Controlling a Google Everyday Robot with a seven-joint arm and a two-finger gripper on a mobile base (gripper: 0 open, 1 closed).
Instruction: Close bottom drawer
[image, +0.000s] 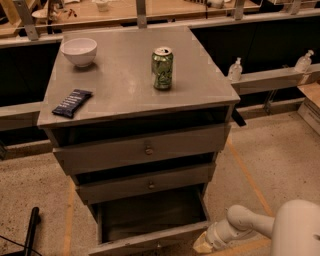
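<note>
Robot's tool (204, 243), pale and yellowish at its tip, sits low at the lower right of the view, just beside the right end of the bottom drawer (150, 217). Whether it touches the drawer cannot be told, but it is closed. A white arm (247, 223) runs from the tool up and to the right, meeting the robot's rounded white body (300, 230) in the corner.

The bottom drawer is the lowest of three in the grey desk (120, 75). It stands pulled well out toward the camera, its dark interior exposed from above. Its slim grey front panel lies along the lower edge of the view, with part of a small centre knob (158, 245) visible. Above it, the middle drawer (145, 184) and the top drawer (142, 149) each project slightly, with a dark gap over each front and a round knob at the centre.

On the desk top stand a white bowl (79, 51) at the far left corner and a green can (162, 68), upright, right of centre and well apart from the bowl. A dark wrapped bar (72, 103) lies flat near the left front edge.

Behind the desk, on a ledge to the right, stand two clear pump bottles (235, 69) (304, 61). The speckled floor (280, 155) carries orange lines, and a black rod (31, 232) lies at the lower left.
</note>
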